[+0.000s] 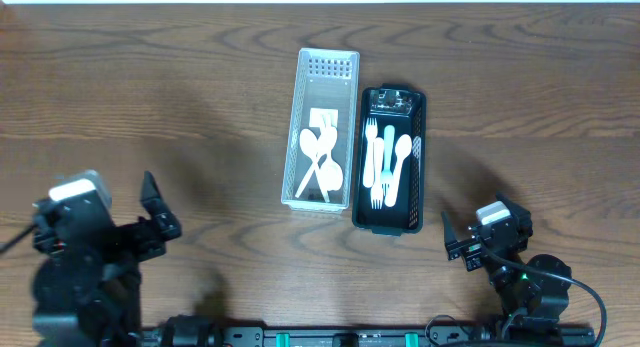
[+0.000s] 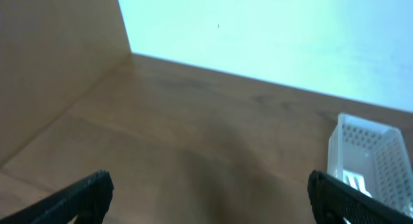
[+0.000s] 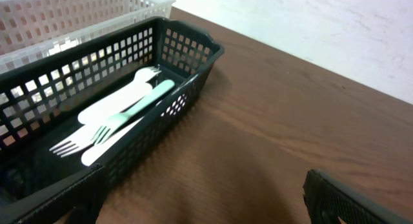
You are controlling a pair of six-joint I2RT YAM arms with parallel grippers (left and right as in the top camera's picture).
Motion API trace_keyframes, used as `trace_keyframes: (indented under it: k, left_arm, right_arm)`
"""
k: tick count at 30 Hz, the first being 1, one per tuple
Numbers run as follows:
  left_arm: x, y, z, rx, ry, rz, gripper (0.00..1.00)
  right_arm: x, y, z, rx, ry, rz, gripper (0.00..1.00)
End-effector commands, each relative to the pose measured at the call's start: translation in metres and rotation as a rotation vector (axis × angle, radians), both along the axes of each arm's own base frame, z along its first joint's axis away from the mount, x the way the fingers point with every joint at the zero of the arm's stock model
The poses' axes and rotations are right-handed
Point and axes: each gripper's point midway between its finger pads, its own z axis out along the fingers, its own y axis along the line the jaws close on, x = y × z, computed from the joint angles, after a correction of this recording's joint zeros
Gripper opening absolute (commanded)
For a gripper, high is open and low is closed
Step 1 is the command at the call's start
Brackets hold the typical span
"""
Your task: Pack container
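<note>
Black ridged fingers on the left gripper (image 1: 158,209) and right gripper (image 1: 458,245) stand spread wide, empty. Farther off, a black lattice basket (image 1: 419,157) (white and mint plastic forks (image 1: 380,167) inside) sits beside a white perforated basket (image 1: 328,59) holding white plastic spoons (image 1: 320,162).

The left arm (image 1: 85,262) and the right arm (image 1: 530,287) are both drawn back and raised above the table, well apart. The left hand (image 1: 160,209) has its fingers (image 2: 84,193) spread wide and holds nothing. The right hand (image 1: 472,222) is the same, wide and empty.
</note>
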Motion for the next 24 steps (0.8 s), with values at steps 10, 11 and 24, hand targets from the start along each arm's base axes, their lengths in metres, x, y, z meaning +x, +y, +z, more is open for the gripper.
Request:
trace_keyframes:
  k: [10, 11, 24]
  left_arm:
    - [0.018, -0.003, -0.110, -0.018, -0.111, -0.015, 0.98]
    - [0.018, -0.003, -0.117, -0.018, -0.114, -0.015, 0.98]
    - [0.022, -0.003, -0.178, -0.017, -0.085, -0.015, 0.98]
  right_arm:
    - [0.000, 0.000, -0.001, 0.012, 0.001, -0.004, 0.99]
    - [0.000, 0.000, -0.001, 0.012, 0.001, -0.004, 0.99]
    - [0.000, 0.000, -0.001, 0.012, 0.001, -0.004, 0.99]
